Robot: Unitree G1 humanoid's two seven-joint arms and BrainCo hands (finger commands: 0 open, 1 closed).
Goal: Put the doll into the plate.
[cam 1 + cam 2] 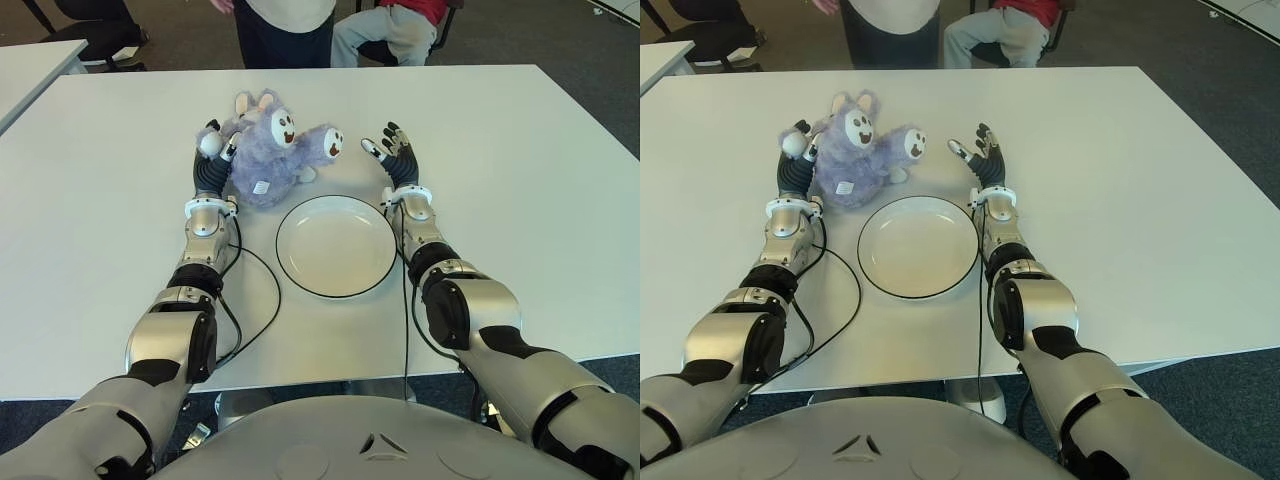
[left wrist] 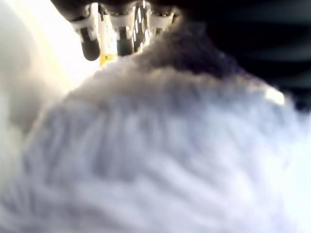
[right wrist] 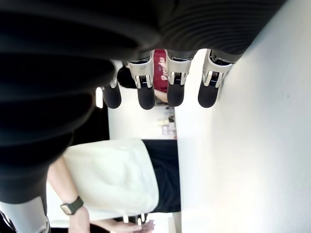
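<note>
Purple doll [image 1: 275, 150] on the white worktop [image 1: 520, 200] just beyond the plate [image 1: 336, 245], pressed on its left flank by the left hand [image 1: 213, 150] with forearm stretched forward, finger closure not discernible; right hand [image 1: 395, 150] beyond the plate's right rim, fingers [image 3: 175, 85] spread, holding nothing.
</note>
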